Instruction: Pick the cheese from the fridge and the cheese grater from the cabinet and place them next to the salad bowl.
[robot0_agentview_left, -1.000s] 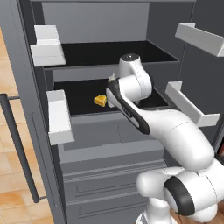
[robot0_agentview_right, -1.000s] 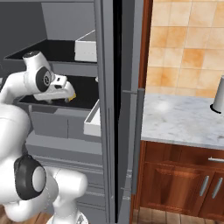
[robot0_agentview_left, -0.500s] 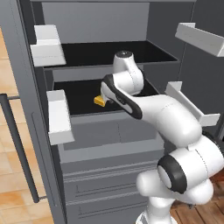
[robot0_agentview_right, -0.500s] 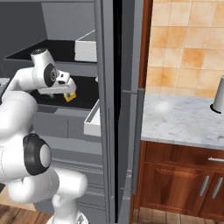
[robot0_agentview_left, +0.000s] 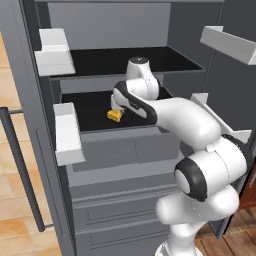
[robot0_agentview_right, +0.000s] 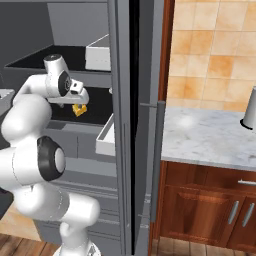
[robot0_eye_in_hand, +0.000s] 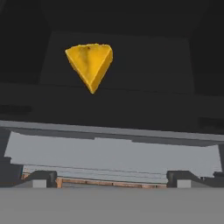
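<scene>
Cheese (robot0_agentview_left: 115, 115) lies near the fridge (robot0_agentview_left: 30, 75) shelf's front edge; end effector (robot0_agentview_left: 118, 105), now closer, gapes empty above it, grasp next.

Black fridge shelf (robot0_agentview_left: 95, 107): 1 cheese (robot0_agentview_left: 115, 115) wedge resting near front edge.

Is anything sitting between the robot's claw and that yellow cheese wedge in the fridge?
Nothing: in the hand view, bare black shelf separates the open gripper from the cheese.
</scene>
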